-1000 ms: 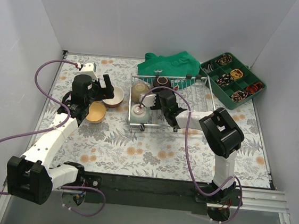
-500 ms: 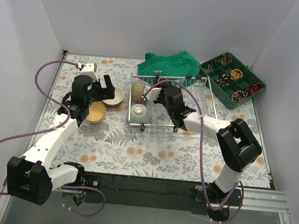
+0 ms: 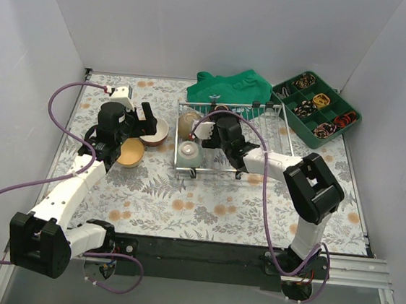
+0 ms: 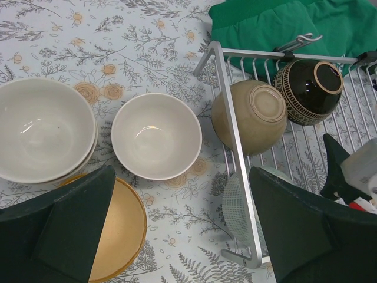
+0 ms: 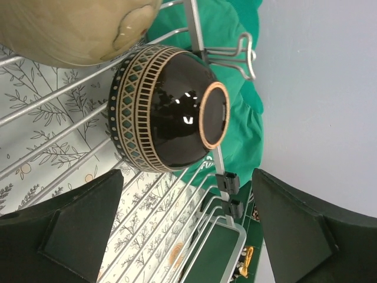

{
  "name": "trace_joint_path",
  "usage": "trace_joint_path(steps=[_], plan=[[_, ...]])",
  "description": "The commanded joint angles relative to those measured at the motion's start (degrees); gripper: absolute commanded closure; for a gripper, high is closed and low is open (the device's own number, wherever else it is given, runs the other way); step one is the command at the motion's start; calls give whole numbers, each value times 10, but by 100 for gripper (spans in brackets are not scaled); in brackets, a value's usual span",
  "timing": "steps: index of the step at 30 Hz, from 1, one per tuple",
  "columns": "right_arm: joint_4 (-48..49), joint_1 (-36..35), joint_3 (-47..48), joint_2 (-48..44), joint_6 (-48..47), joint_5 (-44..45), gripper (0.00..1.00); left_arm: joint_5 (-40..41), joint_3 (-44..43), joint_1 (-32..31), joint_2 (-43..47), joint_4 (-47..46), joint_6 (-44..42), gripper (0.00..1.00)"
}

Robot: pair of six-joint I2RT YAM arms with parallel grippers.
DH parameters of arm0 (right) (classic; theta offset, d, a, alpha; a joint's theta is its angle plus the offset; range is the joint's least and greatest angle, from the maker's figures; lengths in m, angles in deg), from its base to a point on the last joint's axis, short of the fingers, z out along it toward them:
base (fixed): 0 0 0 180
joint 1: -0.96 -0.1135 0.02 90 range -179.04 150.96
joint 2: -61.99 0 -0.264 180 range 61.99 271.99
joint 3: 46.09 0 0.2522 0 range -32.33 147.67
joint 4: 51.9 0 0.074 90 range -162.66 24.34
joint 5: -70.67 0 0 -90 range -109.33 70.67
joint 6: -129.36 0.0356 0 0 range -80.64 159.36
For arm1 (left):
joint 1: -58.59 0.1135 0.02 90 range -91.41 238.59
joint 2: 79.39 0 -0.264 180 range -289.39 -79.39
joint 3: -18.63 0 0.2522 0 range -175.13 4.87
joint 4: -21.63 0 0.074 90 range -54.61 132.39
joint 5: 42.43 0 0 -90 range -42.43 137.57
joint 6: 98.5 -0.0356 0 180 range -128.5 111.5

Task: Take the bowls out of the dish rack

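dish rack (image 4: 259,54): silver wire grid with low raised sides, lying flat; its near corner lies under one jaw of the left gripper (image 4: 181,174), and its far wires run between the spread jaws of the right gripper (image 5: 187,177).
black bowl (image 5: 165,112): glossy, with a tan lattice band and foot ring; upside down in the rack, just ahead of the right jaws, untouched.
tan bowl (image 4: 250,117): foot up, against the rack's side rail, just beside the black bowl.
grey-green bowl (image 4: 238,203): in the rack, partly hidden by the rack-side left jaw.
white bowl (image 4: 156,135): upright, outside the rack, ahead of the left jaws' gap.
white stack (image 4: 44,138): upright, ahead of the outer left jaw.
ochre bowl (image 4: 121,230): upright, partly under that jaw.
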Motion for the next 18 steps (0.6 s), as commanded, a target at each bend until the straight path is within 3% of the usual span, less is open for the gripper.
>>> trace_joint_path(steps=[1, 18], plan=[[0, 8, 37, 27, -49, 2, 2, -7, 3, -2, 16, -9, -7, 2], [40, 10, 76, 88, -85, 13, 1, -15, 1, -2, 7, -8, -5, 2]])
